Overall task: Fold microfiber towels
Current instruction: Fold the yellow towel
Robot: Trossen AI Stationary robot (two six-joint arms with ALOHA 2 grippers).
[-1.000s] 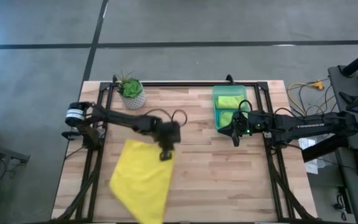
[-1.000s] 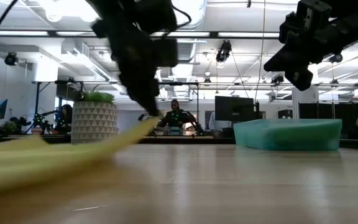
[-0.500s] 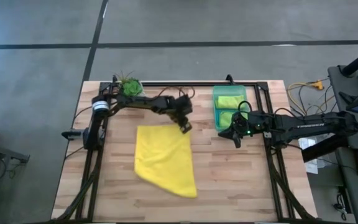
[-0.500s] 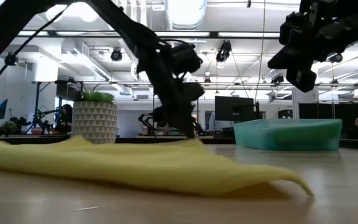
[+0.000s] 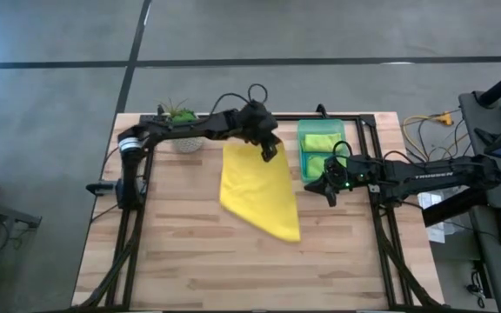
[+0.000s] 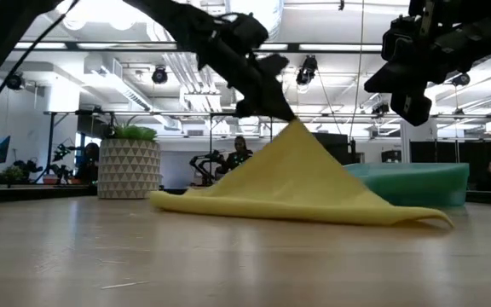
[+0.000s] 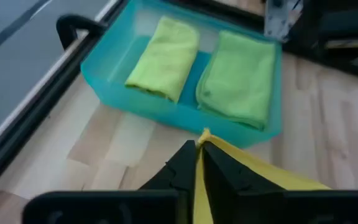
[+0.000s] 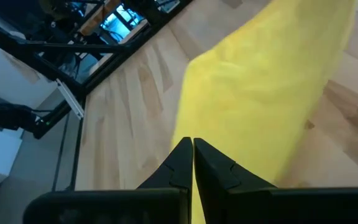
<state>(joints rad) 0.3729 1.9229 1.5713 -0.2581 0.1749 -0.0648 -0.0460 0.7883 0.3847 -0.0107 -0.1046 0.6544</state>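
Softly draped, the yellow towel (image 5: 259, 187) hangs from the pinching left gripper (image 5: 269, 152).

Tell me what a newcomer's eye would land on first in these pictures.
First, the bright yellow towel: the left gripper pinches one corner and lifts it into a peak near the table's back edge, while the rest trails on the wood. Next, the green bin just right of it, holding two folded lime towels. The right gripper hangs shut and empty in front of the bin.
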